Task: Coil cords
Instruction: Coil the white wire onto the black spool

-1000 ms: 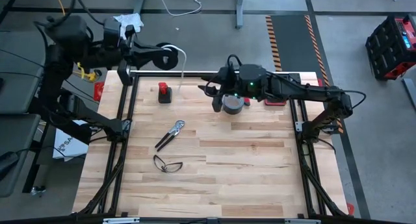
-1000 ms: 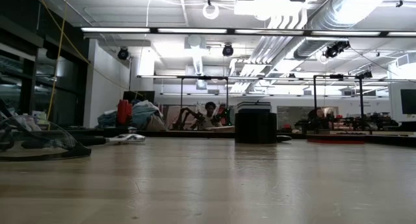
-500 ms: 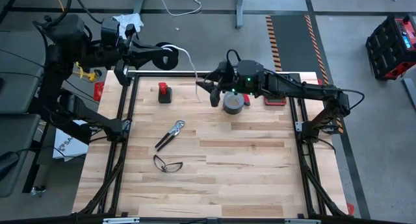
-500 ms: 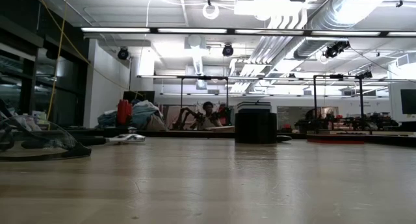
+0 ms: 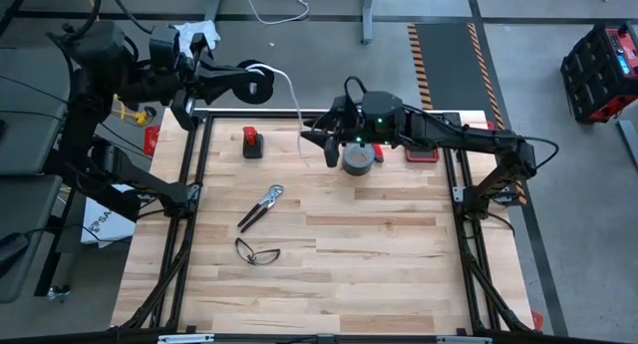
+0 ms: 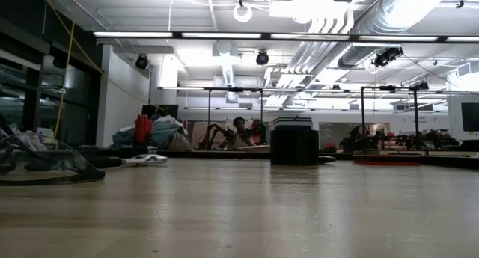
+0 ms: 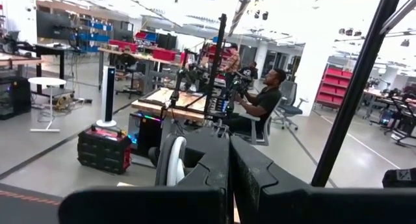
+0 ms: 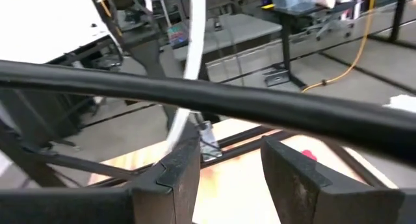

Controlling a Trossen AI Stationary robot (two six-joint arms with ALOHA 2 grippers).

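A small black round spool [image 5: 257,85] wound with thin white cord hangs in the air over the table's far edge, at the tip of my shut left gripper [image 5: 242,85]. The cord [image 5: 295,100] arcs from the spool toward the table's right. It comes down to my right gripper [image 5: 315,141], which stands open and about level above the far part of the table, pointing left. In the left wrist view the spool [image 7: 170,162] shows edge-on beside my fingers. Neither gripper shows in the low view. My left gripper is shut on the spool and carries it clear of the table, fingers about level and pointing toward the table's right. My own fingers [image 7: 214,178] hide which part of the spool they have. My right gripper has the white cord [image 8: 177,123] lying against the outer edge of one fingertip [image 8: 170,169]. Nothing lies between its fingers. The cord's free end [image 5: 305,153] hangs slack below that finger.
A grey tape roll [image 5: 357,159] stands just under my right arm. A red and black object [image 5: 252,143], pliers [image 5: 260,206] and safety glasses [image 5: 256,251] lie on the left half of the table. A black frame rail [image 5: 299,112] runs along the far edge.
My right gripper has rolled about its own line. The cord's loose part, which hung straight down from the spool, has swung toward the right and now slants down to my right gripper's fingertip.
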